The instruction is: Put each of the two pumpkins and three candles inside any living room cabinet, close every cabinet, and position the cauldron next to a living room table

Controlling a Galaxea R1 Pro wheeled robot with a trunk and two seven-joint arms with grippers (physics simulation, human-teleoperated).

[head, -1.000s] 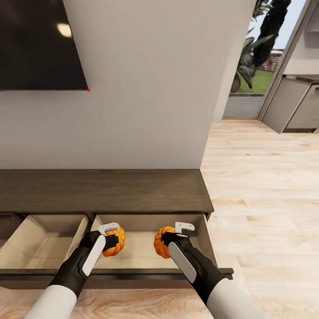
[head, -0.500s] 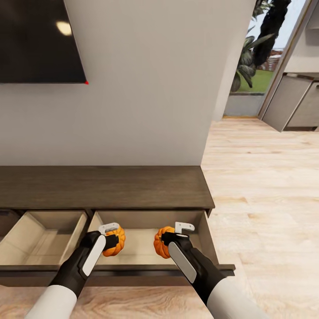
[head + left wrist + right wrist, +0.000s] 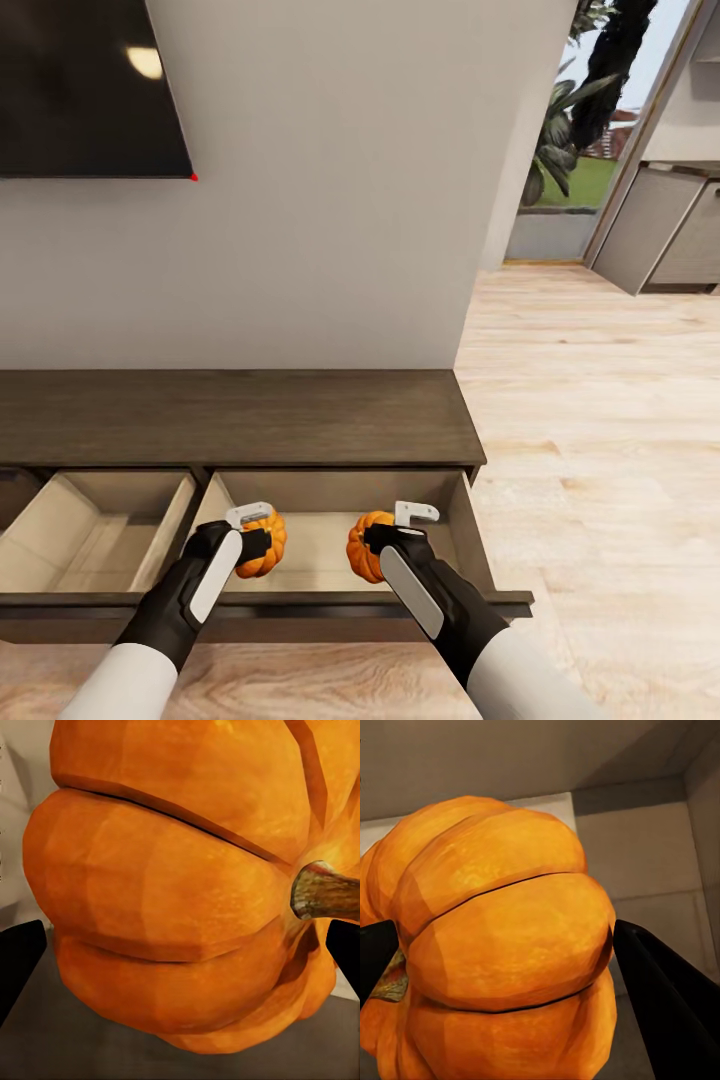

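Observation:
The long dark-brown cabinet [image 3: 240, 415] stands against the wall with two drawers pulled out. Over the right-hand drawer [image 3: 320, 545] my left gripper [image 3: 258, 535] is shut on an orange pumpkin [image 3: 264, 542]. In the left wrist view that pumpkin [image 3: 187, 885] looms between the dark fingertips [image 3: 19, 964], its stem pointing sideways. My right gripper [image 3: 375, 540] is shut on the second pumpkin [image 3: 361, 546], seen in the right wrist view as a ribbed orange body [image 3: 499, 937] above the drawer's pale floor [image 3: 660, 870]. Both pumpkins hang inside the drawer's opening.
The left-hand drawer [image 3: 95, 545] stands open beside it. A dark TV screen [image 3: 85, 85] hangs on the wall above. Pale wood floor [image 3: 600, 450] runs to the right toward grey cupboards [image 3: 665, 235] and a doorway with plants [image 3: 565, 140].
The whole head view has shifted, so the cabinet and TV sit slightly higher in the picture. Both grippers stay shut on their pumpkins over the right-hand drawer.

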